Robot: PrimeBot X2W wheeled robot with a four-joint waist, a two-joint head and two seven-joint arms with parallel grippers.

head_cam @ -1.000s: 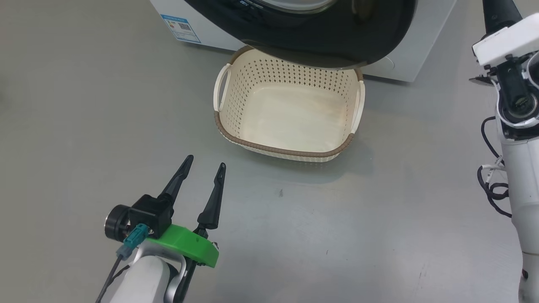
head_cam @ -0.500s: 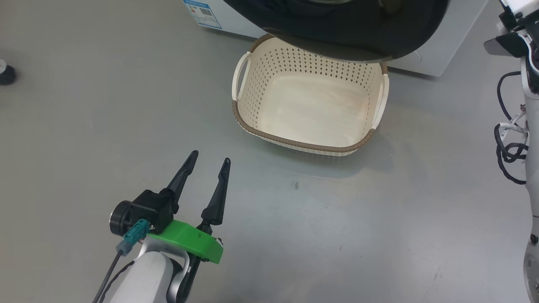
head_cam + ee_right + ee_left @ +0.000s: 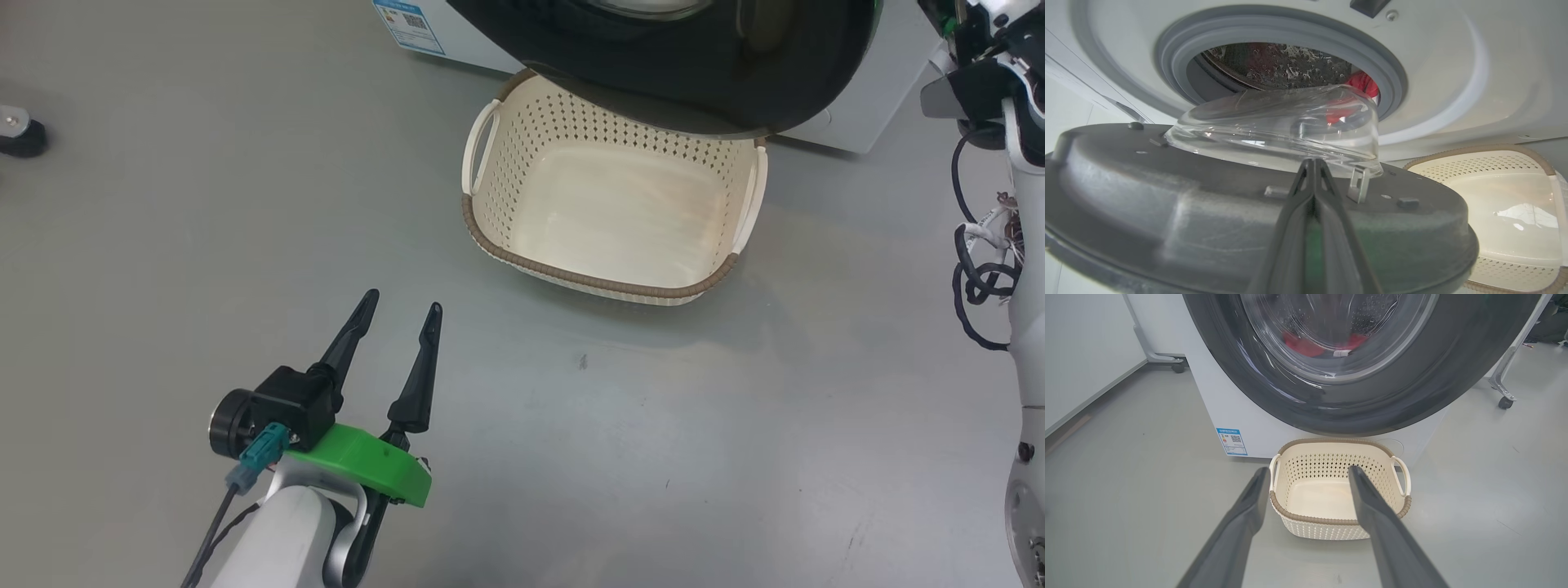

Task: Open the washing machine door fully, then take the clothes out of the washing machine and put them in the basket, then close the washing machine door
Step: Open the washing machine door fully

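Note:
The washing machine door (image 3: 678, 94), black-rimmed, stands partly open and overhangs the far rim of the basket (image 3: 588, 282). My left gripper (image 3: 402, 302) hovers open over the floor in front of the basket, holding nothing. Its wrist view looks at the door (image 3: 1331, 414), the basket (image 3: 1331, 443) between my fingertips (image 3: 1260, 477), and the red clothes (image 3: 1306, 345) behind the glass. My right gripper (image 3: 1312, 163) is shut, its tips at the door's grey inner face (image 3: 1167, 204) by the glass bowl (image 3: 1290, 122). Beyond it are the washing machine (image 3: 1453, 61) gasket and the clothes (image 3: 1361, 81).
Grey floor lies all around the basket (image 3: 1506, 196). My right arm (image 3: 1024, 269) with looped cables rises along the right edge. A small black foot (image 3: 20, 135) sits far left. Frame legs on casters (image 3: 1177, 367) (image 3: 1504, 402) flank the machine, with a white wall on the left.
The head camera has turned, shifting the whole picture rightward. My right arm has gone further up that view beside the door. The left gripper stays open in the same pose.

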